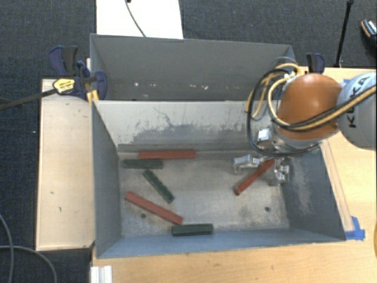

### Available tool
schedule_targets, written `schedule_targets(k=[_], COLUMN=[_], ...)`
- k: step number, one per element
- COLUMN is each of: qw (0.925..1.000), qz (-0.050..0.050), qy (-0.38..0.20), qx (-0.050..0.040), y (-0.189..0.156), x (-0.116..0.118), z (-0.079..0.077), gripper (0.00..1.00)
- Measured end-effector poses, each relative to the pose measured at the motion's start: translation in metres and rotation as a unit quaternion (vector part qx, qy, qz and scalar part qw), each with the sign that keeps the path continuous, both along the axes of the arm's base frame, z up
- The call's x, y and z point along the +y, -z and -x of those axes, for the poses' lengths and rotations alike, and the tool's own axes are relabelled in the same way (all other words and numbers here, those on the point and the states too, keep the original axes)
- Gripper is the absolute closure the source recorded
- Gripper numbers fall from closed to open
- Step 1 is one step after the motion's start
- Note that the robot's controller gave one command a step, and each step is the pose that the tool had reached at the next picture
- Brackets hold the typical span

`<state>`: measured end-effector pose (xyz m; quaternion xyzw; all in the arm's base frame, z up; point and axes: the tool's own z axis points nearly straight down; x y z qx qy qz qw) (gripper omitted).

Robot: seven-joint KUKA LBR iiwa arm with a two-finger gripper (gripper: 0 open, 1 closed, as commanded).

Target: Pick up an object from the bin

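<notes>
One red stick (252,178) lies at the right of the bin (224,211) floor, its long axis diagonal from lower left to upper right. Its upper end sits between the gripper (263,167) fingers, which look spread to either side and not pinching it. Other sticks (154,208) lie well apart to the left.

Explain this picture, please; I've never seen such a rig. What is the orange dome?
One camera looks down into a grey metal bin. The orange dome is a cover on a robot arm reaching in from the right; under it is the gripper, the part that grabs things. It is low over the upper end of a slanted red stick at the bin's right. Whether it grips that stick I cannot tell. Left of it lie two more red sticks and three dark green sticks.
</notes>
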<state>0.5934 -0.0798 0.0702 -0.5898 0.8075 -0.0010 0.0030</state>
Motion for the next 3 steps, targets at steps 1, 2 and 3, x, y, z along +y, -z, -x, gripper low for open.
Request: schedule_targets(k=[1,2,3], qw=[1.0000,1.0000,1.0000], qz=[-0.001,-0.001,-0.001], qy=[0.003,0.005,0.008], qx=[-0.0009,-0.0005,-0.0008], y=[-0.0009,-0.0009,-0.0035], x=[0.0004,0.0004,0.0010], z=[-0.0012,-0.0011,-0.0020], gripper=[0.00,1.00,1.00])
